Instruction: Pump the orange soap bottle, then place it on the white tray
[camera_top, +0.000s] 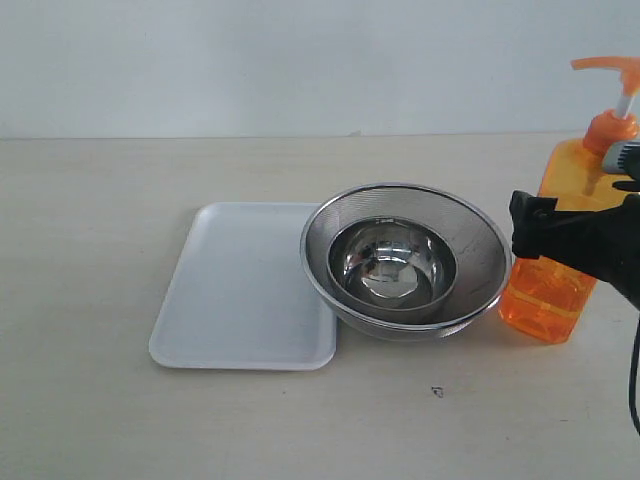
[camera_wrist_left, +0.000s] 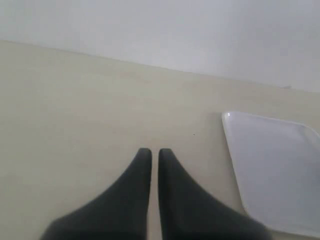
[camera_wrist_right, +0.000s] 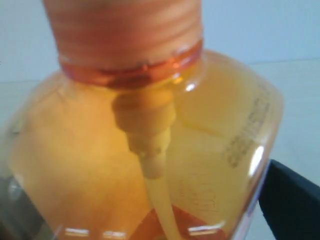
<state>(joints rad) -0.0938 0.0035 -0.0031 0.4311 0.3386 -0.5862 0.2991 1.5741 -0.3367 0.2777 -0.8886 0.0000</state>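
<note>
— Your right tool (camera_top: 555, 215) straddles the orange soap bottle (camera_top: 545, 300), jaws spread; it stands upright, far right on the bench (camera_top: 100, 420).
— And your left tool (camera_wrist_left: 150, 152)?
— Pressed together, by the white tray (camera_wrist_left: 275, 170). Its pump head (camera_top: 608, 66) sits above your right tool.

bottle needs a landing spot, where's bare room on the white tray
The flat white rectangular tray is bare over its left and middle; the nested round steel bowls crowd its right edge. Pale tabletop left of it is free too.
</note>
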